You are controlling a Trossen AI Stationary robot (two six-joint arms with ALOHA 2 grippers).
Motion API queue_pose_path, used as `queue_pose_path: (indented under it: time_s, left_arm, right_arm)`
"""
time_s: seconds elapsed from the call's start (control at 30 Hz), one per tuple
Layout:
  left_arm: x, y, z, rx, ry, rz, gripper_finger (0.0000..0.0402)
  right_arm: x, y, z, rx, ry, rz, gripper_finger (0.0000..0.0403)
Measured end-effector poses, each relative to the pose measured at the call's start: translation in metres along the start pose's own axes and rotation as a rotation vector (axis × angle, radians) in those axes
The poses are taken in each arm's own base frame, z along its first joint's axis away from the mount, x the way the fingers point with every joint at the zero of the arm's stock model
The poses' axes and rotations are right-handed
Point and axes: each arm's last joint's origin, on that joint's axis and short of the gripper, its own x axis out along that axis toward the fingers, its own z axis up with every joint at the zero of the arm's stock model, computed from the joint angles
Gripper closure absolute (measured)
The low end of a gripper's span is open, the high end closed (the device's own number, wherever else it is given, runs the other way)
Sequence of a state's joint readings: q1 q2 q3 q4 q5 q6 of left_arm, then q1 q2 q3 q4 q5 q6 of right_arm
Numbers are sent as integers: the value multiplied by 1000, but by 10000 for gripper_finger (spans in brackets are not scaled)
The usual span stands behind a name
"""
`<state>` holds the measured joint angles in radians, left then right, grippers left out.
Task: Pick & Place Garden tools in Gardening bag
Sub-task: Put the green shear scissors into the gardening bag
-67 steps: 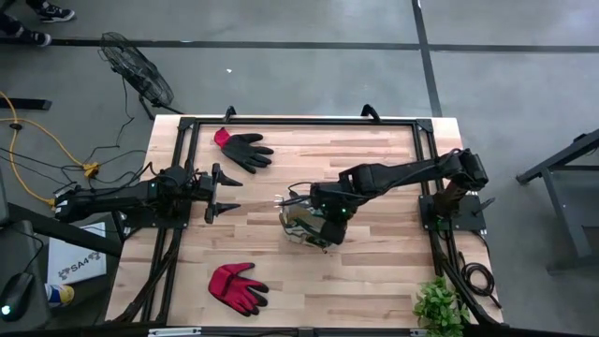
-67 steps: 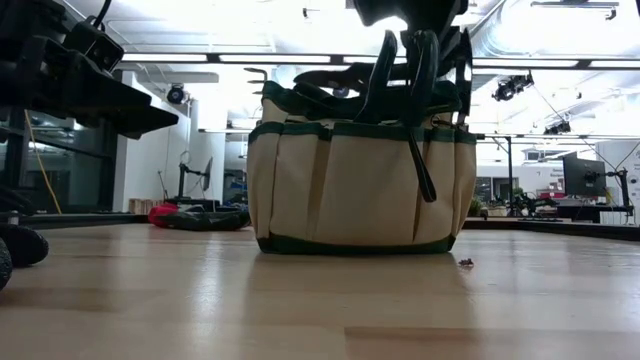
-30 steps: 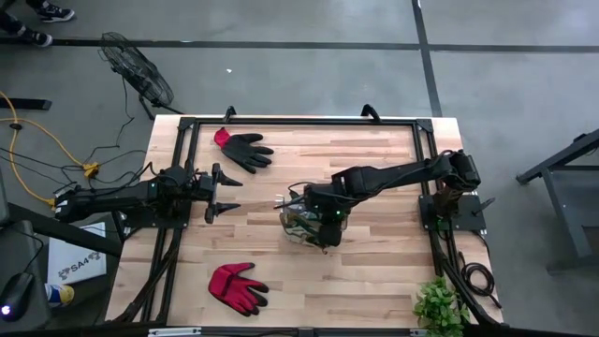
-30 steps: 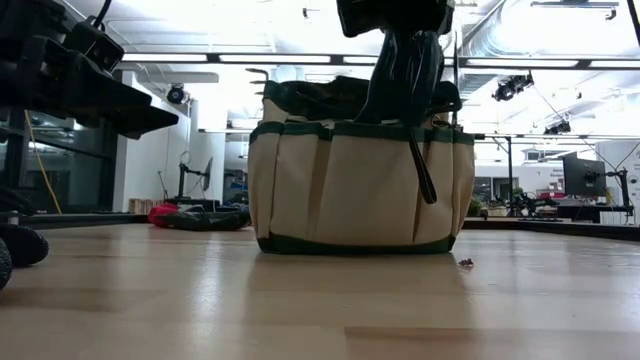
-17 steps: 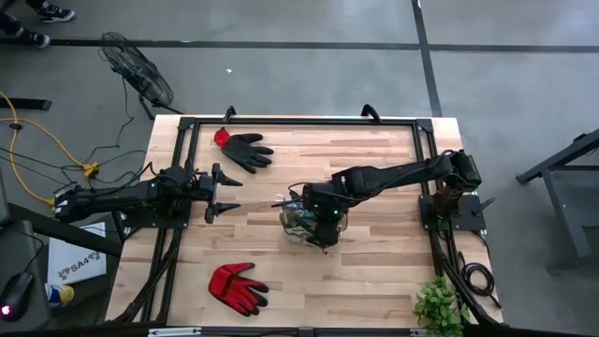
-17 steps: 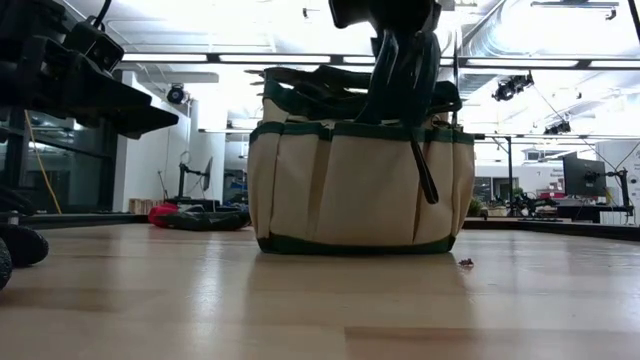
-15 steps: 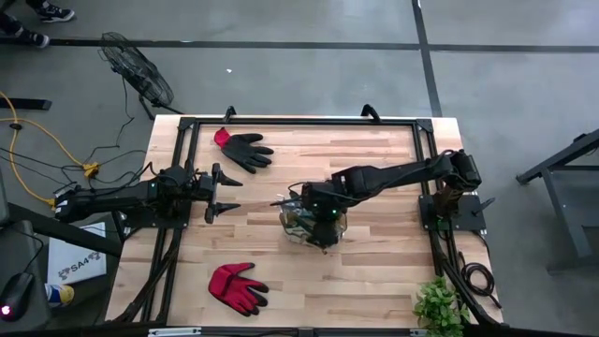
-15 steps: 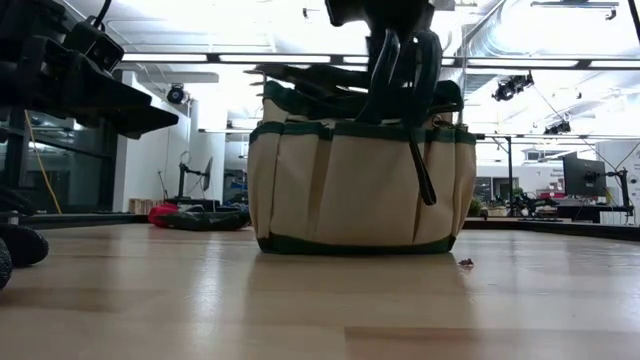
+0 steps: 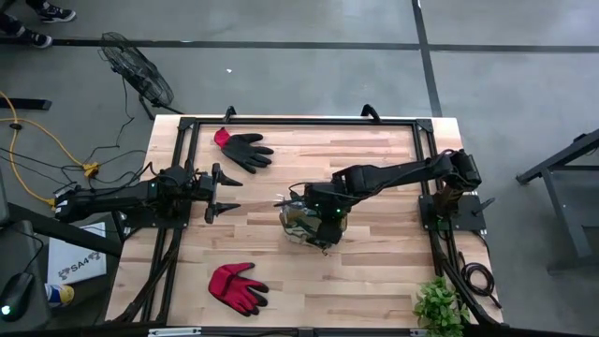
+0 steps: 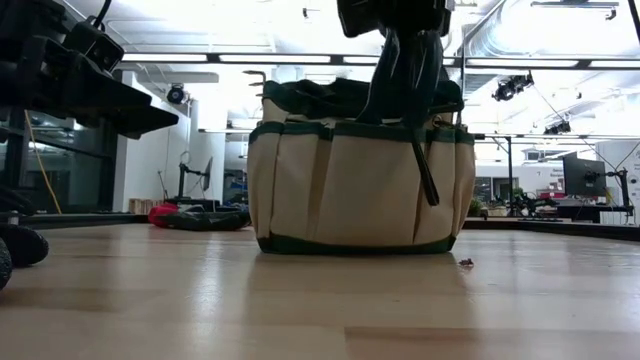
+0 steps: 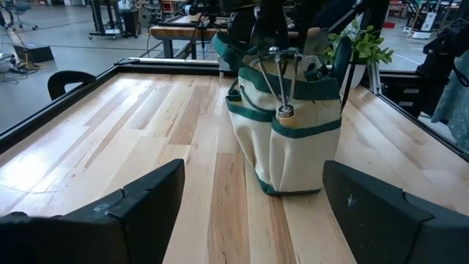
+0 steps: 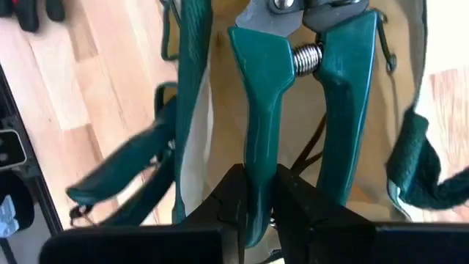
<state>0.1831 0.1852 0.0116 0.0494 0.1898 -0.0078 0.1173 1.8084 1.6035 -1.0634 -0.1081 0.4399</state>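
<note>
The olive-tan gardening bag (image 9: 298, 225) stands upright on the table's middle, seen also in the low view (image 10: 350, 185). A fork (image 11: 282, 84) stands in one of its outer pockets, tines up. My right gripper (image 9: 323, 213) hangs over the bag's mouth, shut on a green-handled pruner (image 12: 256, 88) whose head points down into the bag. A black-and-red glove (image 9: 241, 148) lies flat at the far left and a red glove (image 9: 236, 285) flat at the near left. My left gripper (image 9: 220, 192) waits open at the table's left, level, facing the bag. My right gripper pinches one green handle of the pruner (image 12: 255, 158), near its free end, between its two fingers (image 12: 229, 202). The fingers come from above, slanting steeply down and along the handle. The pruner hangs head down in the bag's mouth, its other handle (image 12: 344, 95) free beside.
A leafy green plant (image 9: 440, 304) stands at the table's near right corner. A black frame (image 9: 299, 122) runs round the table's edges. Bare wood lies between the bag and the two gloves.
My right gripper has swayed slightly toward the table's left and back over the bag's mouth with the pruner, ending about where it was. The pruner's handles rose a little above the rim and sank again. The bag stays put.
</note>
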Motion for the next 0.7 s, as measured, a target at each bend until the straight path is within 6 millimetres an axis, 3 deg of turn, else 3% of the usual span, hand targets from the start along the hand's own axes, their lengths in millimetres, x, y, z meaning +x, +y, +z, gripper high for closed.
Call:
queue_pose_path:
  time_s: [0.7]
  left_arm:
    - [0,0,0,0,0,-1,82]
  right_arm:
    - [0,2,-11,-95,113,11,365]
